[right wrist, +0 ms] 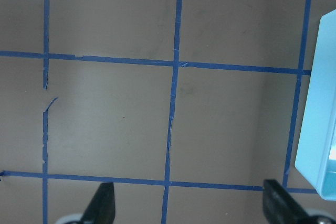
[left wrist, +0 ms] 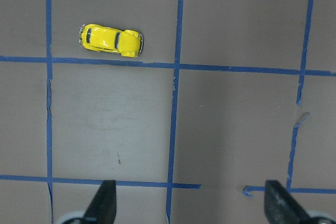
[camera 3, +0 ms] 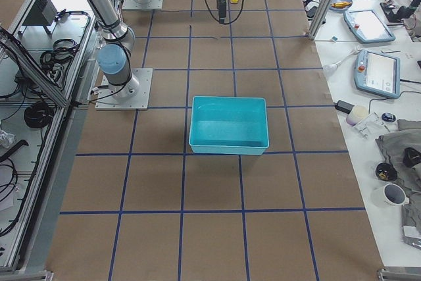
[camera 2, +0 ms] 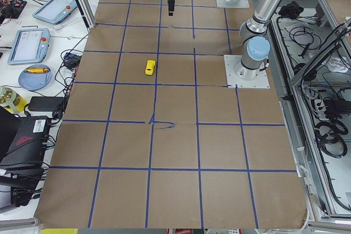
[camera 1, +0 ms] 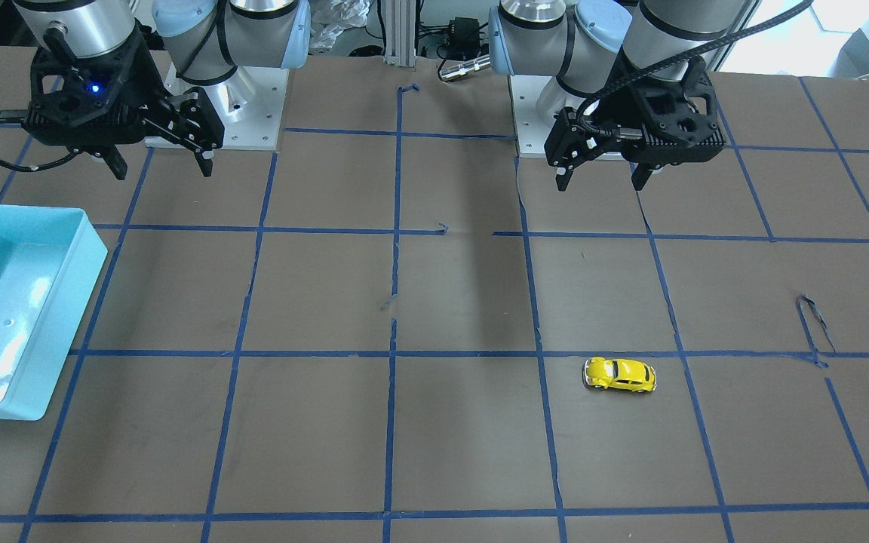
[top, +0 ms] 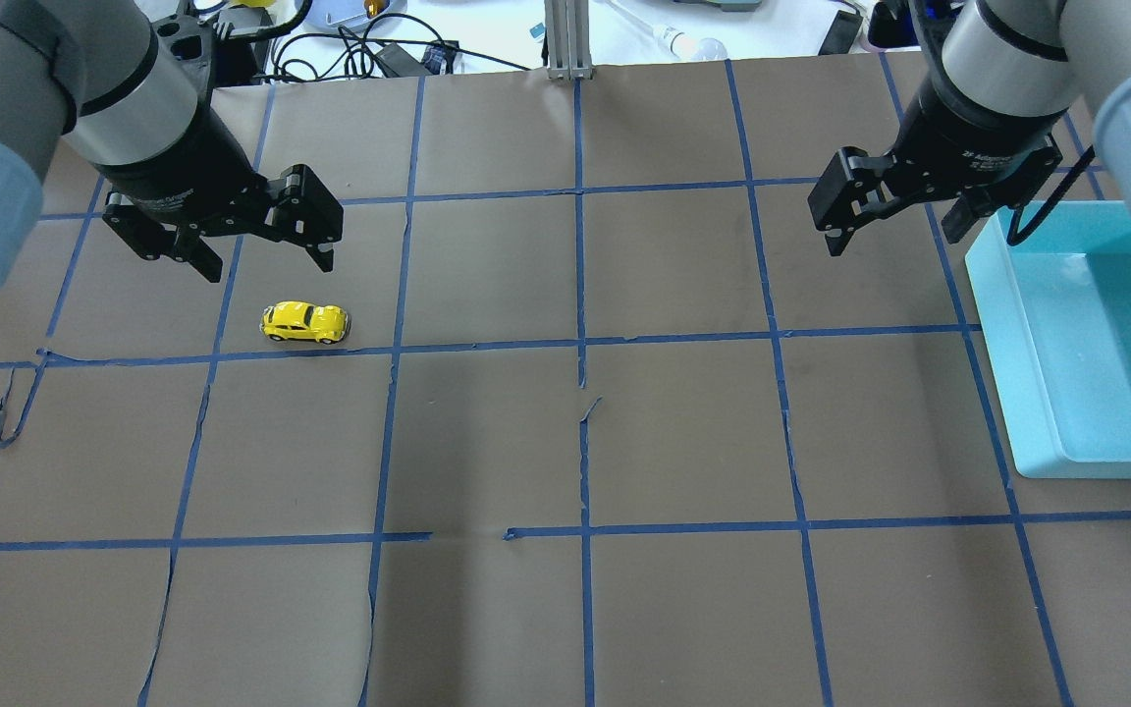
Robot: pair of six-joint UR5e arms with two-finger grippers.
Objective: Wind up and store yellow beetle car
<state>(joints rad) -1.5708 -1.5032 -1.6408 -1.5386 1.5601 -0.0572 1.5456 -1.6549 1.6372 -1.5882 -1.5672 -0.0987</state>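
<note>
The yellow beetle car (top: 304,322) stands on its wheels on the brown table, on my left side; it also shows in the front view (camera 1: 620,375), the left wrist view (left wrist: 111,40) and the exterior left view (camera 2: 150,67). My left gripper (top: 263,263) hangs open and empty above the table, a little behind the car and apart from it. My right gripper (top: 891,234) is open and empty, up in the air beside the near corner of the light blue bin (top: 1017,334). The bin holds nothing that I can see.
The table is brown paper with a blue tape grid (top: 580,344). The bin also shows at the left edge of the front view (camera 1: 65,302) and in the exterior right view (camera 3: 229,144). Cables, tablets and cups lie beyond the table's far edge.
</note>
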